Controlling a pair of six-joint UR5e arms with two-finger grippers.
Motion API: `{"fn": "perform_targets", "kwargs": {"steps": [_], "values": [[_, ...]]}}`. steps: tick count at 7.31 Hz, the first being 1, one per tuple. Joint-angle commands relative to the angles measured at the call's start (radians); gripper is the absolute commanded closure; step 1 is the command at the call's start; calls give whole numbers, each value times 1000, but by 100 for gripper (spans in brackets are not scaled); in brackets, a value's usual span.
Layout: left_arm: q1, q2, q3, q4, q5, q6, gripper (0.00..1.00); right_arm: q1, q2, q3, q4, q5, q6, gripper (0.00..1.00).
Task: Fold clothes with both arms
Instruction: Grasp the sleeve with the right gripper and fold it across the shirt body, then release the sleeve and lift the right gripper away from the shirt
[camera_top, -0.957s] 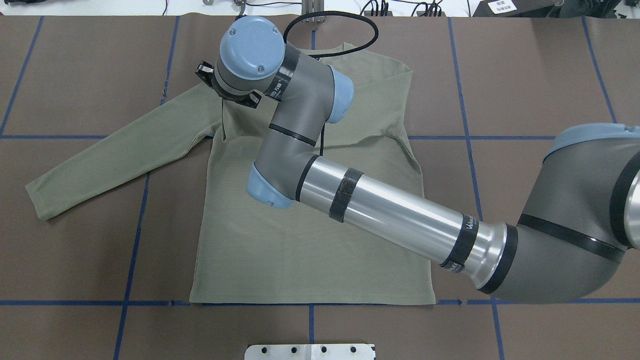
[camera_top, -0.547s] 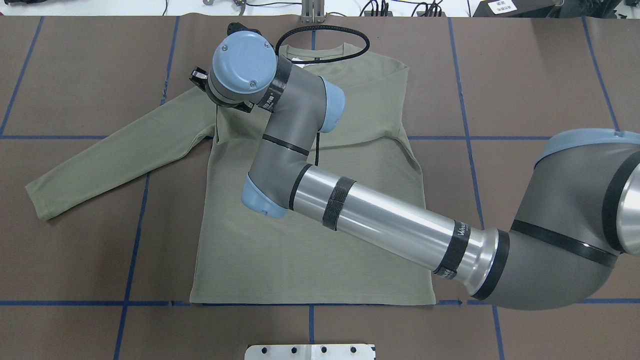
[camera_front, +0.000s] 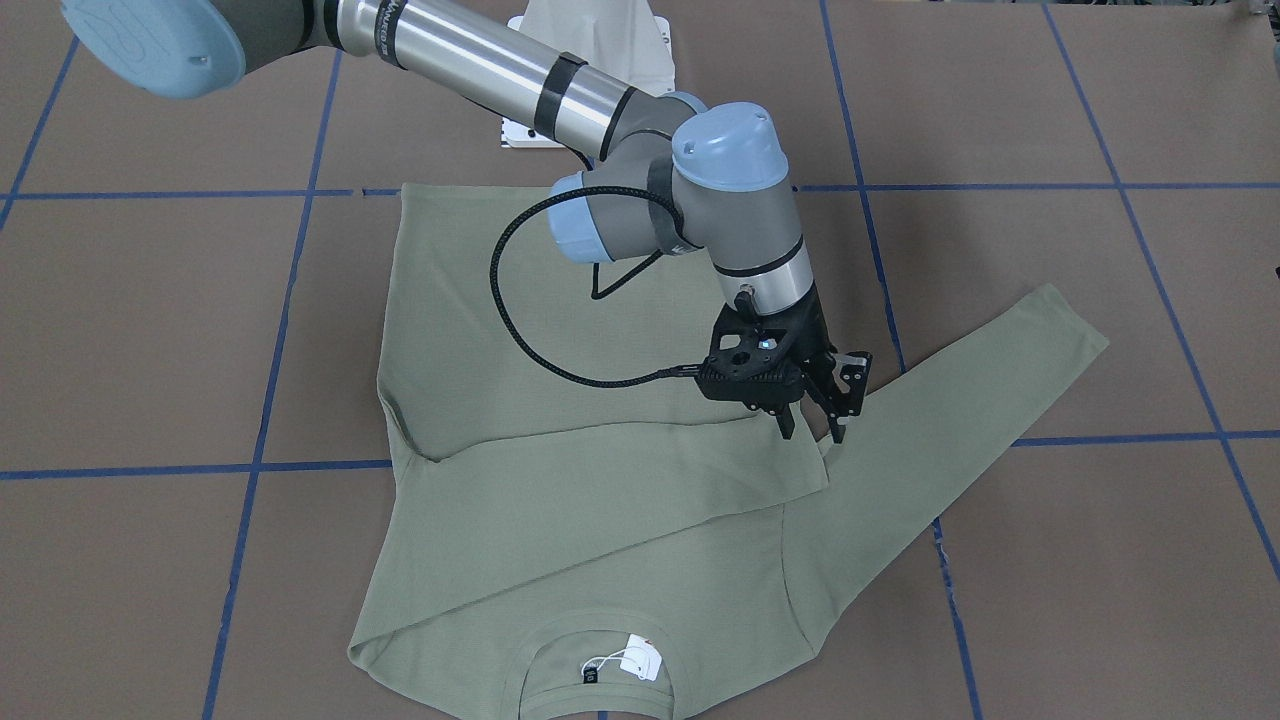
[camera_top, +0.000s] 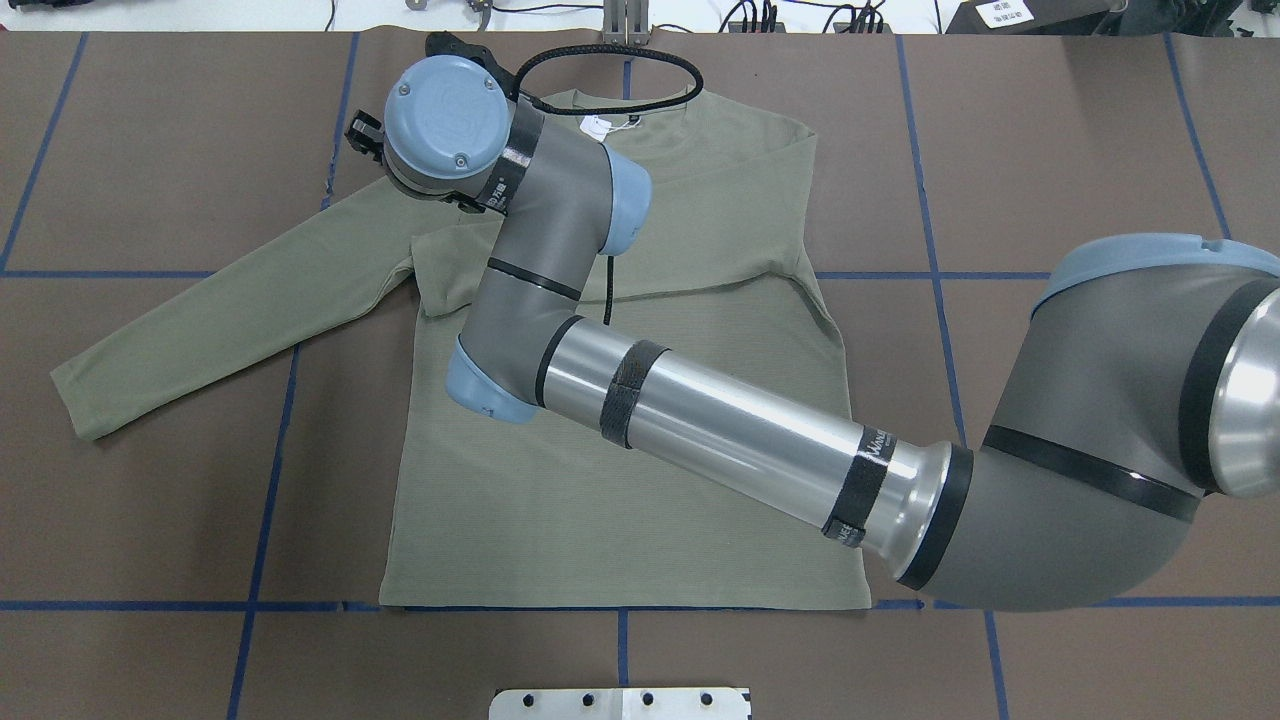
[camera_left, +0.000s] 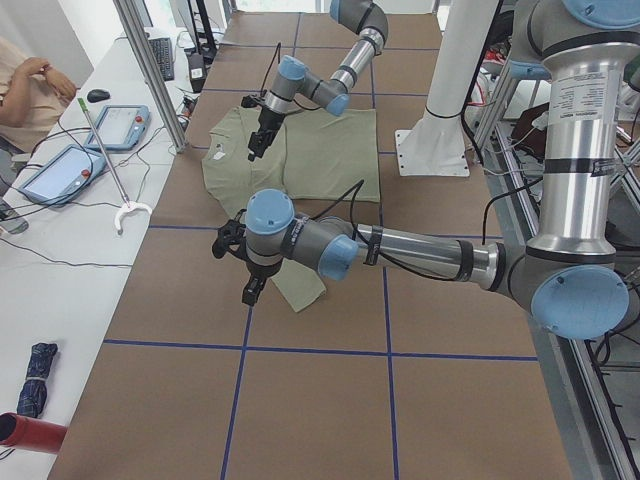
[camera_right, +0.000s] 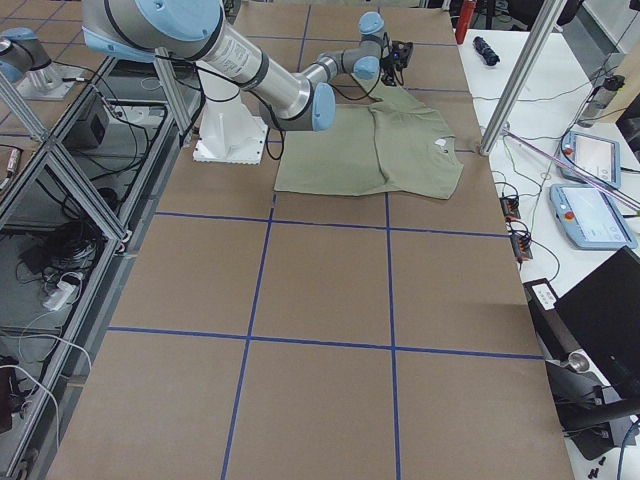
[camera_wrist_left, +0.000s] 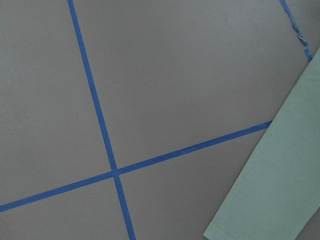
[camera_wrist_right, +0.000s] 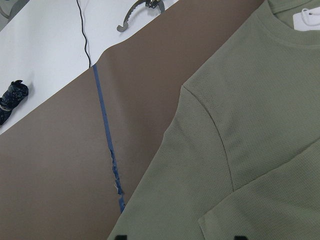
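Front view: the right gripper (camera_front: 812, 432) points down with its fingers half open and nothing between them. The tips are just over the shirt (camera_front: 560, 560), at the cuff of the folded sleeve (camera_front: 620, 470) lying across the chest; can't tell if they touch the cloth. The shirt lies flat on the brown table (camera_front: 150, 330), collar and white tag (camera_front: 640, 660) away from the robot, hem toward its base, long axis running robot to far edge. The other sleeve (camera_front: 980, 400) stretches out diagonally on the robot's left side. Overhead: the right arm (camera_top: 740, 440) reaches across the shirt, and its wrist hides most of the gripper. Left-end view: the left gripper (camera_left: 250, 290) points down just beside the stretched sleeve's cuff; can't tell whether its fingers are apart or together. Left wrist camera: only that cuff and blue tape lines (camera_wrist_left: 95, 110), no fingers. Right wrist camera: shoulder seam and collar, with two fingertips apart at the bottom edge.
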Motion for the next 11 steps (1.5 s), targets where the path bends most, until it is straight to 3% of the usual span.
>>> {"fn": "perform_targets", "kwargs": {"steps": [1, 2, 3, 5, 7, 8, 11], "values": [[66, -8, 23, -8, -37, -80, 0, 7, -21, 50, -2, 1, 11, 2], [124, -16, 67, -70, -34, -214, 0, 25, -107, 142, -4, 11, 13, 1], [151, -40, 166, -183, -35, -340, 0, 84, -201, 249, -10, 103, 13, 1], [188, -71, 329, -316, -42, -452, 4, 235, -434, 491, -89, 375, 2, 1], [285, -73, 336, -325, -29, -553, 4, 386, -673, 679, -88, 545, -49, 1], [292, -73, 345, -330, -8, -551, 4, 442, -731, 708, -86, 604, -89, 1], [310, -71, 371, -352, -8, -550, 11, 469, -812, 768, -86, 604, -93, 1]]}}
